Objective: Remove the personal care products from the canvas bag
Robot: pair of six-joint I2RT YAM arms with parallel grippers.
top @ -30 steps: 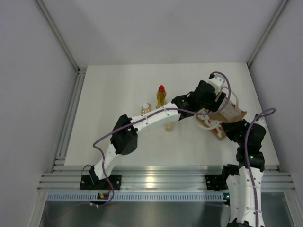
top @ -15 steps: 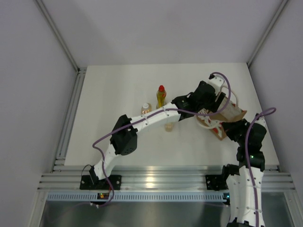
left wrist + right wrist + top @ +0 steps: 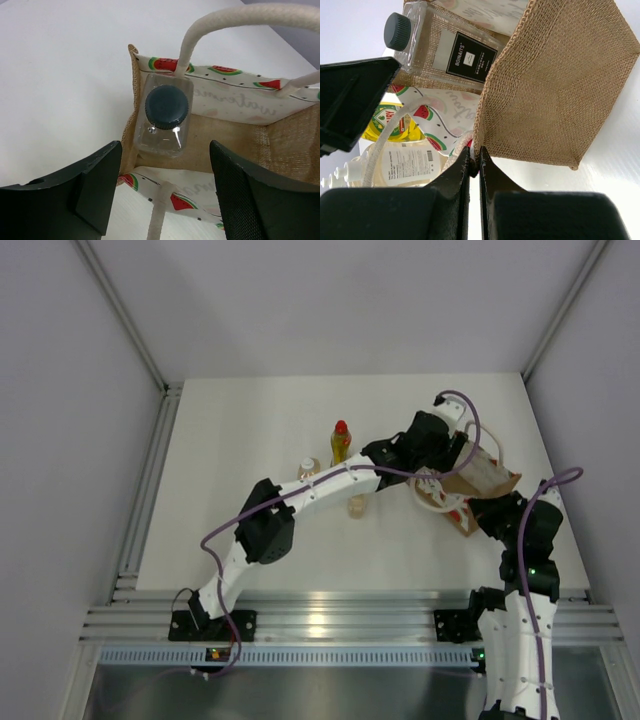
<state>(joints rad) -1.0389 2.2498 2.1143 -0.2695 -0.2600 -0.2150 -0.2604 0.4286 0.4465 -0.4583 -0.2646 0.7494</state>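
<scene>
Clear bottle (image 3: 162,117) with dark grey ribbed cap, last of the four, lodged in a corner of canvas bag (image 3: 280,150), directly under one white rope handle (image 3: 240,15). Square-shouldered, glossy hard plastic, black label on one flat side. Bag of coarse tan weave, boxy but floppy at the rim, watermelon print on its white panels. Placed at the right of table (image 3: 250,430), standing upright with mouth open upward. Left claw (image 3: 165,150) spread either side of the bottle, dark textured pads not touching it. Narrowed somewhat over the last second, arm shifted slightly: probably closing in for the grab. Right claw (image 3: 474,162) pressed together, pinching a burlap edge of the bag beside a rope end, seemingly to steady it. Further left, out of the bag and upright: yellow bottle (image 3: 340,443) with red cap, farthest; amber bottle (image 3: 308,469) just left of it; second amber bottle (image 3: 357,505) nearer, both white-capped. None shifted in that second. Three of four out, so likely one lift left.
</scene>
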